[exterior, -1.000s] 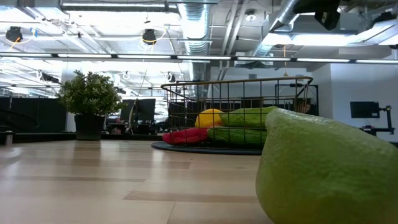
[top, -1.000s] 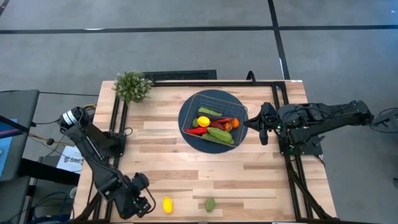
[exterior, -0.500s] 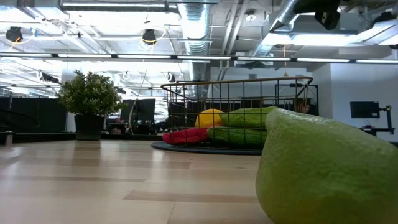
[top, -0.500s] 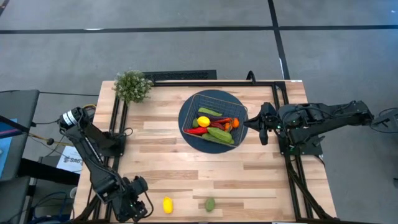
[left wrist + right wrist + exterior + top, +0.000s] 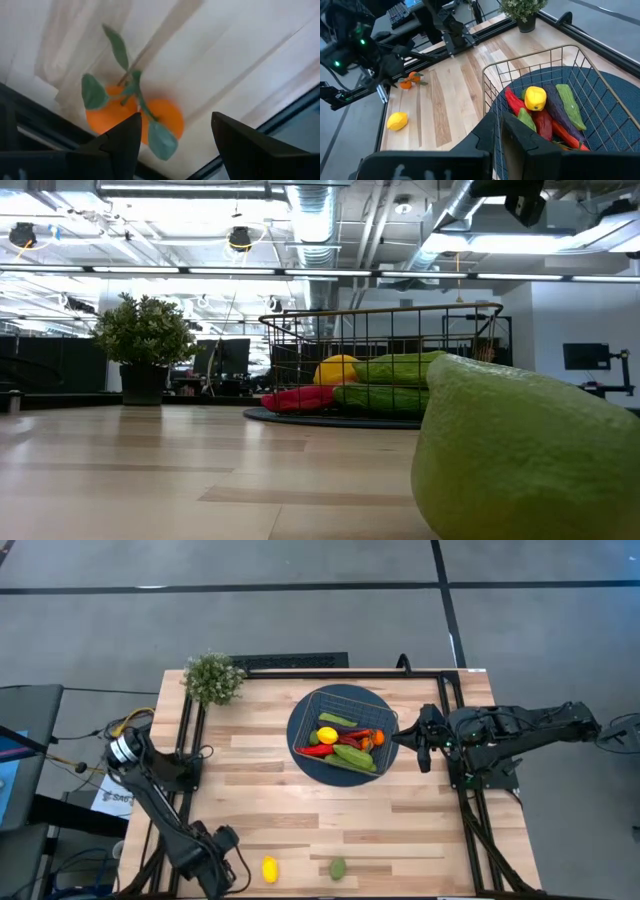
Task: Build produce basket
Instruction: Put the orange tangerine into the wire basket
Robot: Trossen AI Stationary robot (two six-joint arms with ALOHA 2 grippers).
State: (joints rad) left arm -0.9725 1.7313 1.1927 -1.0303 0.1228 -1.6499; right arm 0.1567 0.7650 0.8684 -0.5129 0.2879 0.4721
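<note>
I could read no brand or label anywhere; the clearest print was on a sheet of paper (image 5: 117, 802) beyond the table's left edge, its large letters only partly readable.

My left gripper (image 5: 172, 150) hung over the near-left corner of the table (image 5: 250, 790), its fingers (image 5: 125, 142) standing well apart with nothing between them. Directly under it, in the wrist view, lay a pair of small oranges (image 5: 132, 114) on a green leafy stem, resting on the light wood just inside the black frame rail (image 5: 186, 755). Out to that gripper's side along the near edge sat a loose lemon (image 5: 269, 869), and a little farther on a lime (image 5: 338, 868), which filled the lower right of the low view (image 5: 530, 455) and hid whatever lay behind it there.

My right gripper (image 5: 497, 125) waited just beside the right rim of the basket (image 5: 385, 708), its fingers nearly pressed together and holding nothing. Straight ahead of it the wire basket sat on a round dark blue mat (image 5: 300, 755), already holding a lemon (image 5: 535, 98), cucumbers (image 5: 353, 755), an eggplant (image 5: 559, 112), red peppers (image 5: 515, 105) and a pair of small oranges.

A potted leafy plant (image 5: 212, 677) stood at the far-left corner, well apart from both grippers.
</note>
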